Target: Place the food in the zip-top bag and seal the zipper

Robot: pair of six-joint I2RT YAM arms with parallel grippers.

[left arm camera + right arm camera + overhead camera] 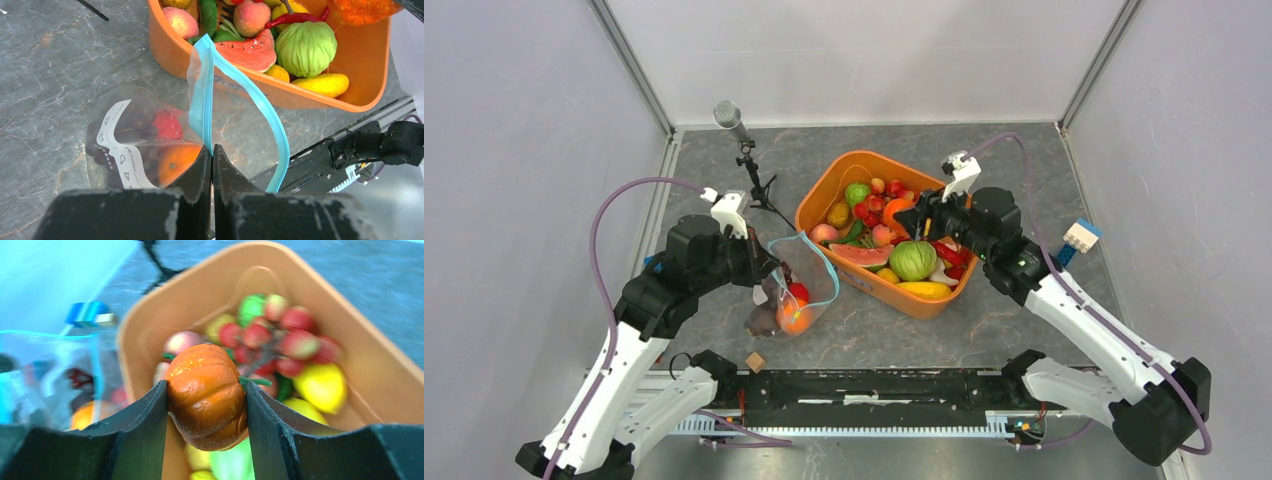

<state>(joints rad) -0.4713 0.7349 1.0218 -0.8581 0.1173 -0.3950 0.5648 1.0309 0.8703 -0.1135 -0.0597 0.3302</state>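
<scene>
Squeezed between the right jaws, the orange plastic toy pumpkin (206, 395) may jam at the narrow mouth of the clear crinkly bag (125, 120), which the closed left jaws hold by its teal strip (201, 100).

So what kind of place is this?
Probably a robot lab booth: plain white walls around a grey table, two robot arms, and a microphone on a stand.

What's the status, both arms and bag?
Left gripper shut on zip-top bag rim, mouth open. Right gripper shut on orange pumpkin over orange bin. Zipper unsealed; nothing blocking bag mouth.
</scene>
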